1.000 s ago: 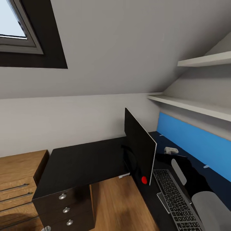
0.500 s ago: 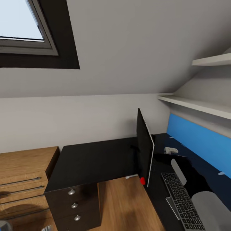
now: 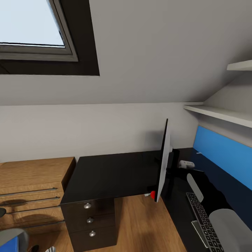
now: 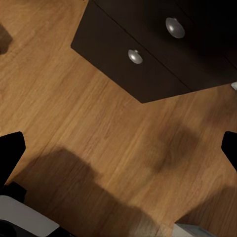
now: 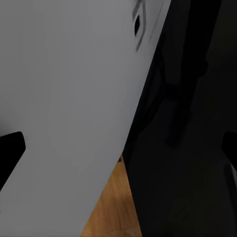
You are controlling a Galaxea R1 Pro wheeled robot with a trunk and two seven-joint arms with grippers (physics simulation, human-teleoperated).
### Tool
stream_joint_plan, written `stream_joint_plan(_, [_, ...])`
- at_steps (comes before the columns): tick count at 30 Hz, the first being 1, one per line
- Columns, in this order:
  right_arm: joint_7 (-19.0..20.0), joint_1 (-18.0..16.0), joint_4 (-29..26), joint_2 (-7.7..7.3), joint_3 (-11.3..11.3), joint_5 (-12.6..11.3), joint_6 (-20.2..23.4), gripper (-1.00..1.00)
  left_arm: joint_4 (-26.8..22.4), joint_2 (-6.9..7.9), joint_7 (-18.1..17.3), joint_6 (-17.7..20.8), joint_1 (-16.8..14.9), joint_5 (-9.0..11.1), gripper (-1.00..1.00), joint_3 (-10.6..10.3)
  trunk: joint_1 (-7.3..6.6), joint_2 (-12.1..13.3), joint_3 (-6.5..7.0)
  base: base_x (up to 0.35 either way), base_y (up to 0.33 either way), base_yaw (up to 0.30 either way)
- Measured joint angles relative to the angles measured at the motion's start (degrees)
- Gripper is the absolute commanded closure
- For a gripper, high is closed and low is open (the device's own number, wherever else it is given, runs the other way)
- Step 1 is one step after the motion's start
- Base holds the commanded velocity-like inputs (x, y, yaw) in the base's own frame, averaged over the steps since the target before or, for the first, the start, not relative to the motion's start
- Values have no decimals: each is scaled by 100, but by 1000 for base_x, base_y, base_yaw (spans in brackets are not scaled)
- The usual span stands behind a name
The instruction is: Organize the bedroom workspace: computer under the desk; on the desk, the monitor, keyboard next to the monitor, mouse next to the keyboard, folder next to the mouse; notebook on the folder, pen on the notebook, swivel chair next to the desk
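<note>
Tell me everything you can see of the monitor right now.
The wide thin flat monitor stands upright on the black L-shaped desk, seen almost edge-on from the head view. Its light grey back shows, with a red dot at the lower corner and a black stand behind. The right wrist view shows its plain grey back panel close up.

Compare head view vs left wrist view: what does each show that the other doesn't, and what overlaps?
Head view: the monitor seen nearly edge-on on the desk, the keyboard at the lower right, the blue wall panel, the shelves, the window and a wooden nightstand.
Left wrist view: the left gripper, fingers wide apart, empty, over shadowed floor.
Both: the black drawer unit with round silver knobs, and the wooden floor.
</note>
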Motion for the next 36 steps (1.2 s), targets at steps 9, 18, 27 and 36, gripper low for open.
stream_joint_plan(9, [-678, 10, 651, 1, -105, 65, -1288, -100, 0, -6, -25, -15, 0, 0, -100, -8, 0, 0, 0, 0, 0, 2])
stream_joint_plan(18, [-1265, 10, 1938, 43, -88, 49, -2817, -100, 0, -12, -26, -32, 0, -4, -100, -12, 0, 0, 0, 0, 0, 0])
stream_joint_plan(27, [-1300, -29, 2797, 264, -73, 93, -3845, -100, -1, -18, -13, -39, 22, -16, -100, -23, -2, -1, -1, 137, 42, 0])
stream_joint_plan(36, [-1357, -40, 2558, 295, -76, 98, -3872, -100, -52, -20, 14, 27, 119, -21, -100, -82, 0, -1, 0, 154, 55, 0])
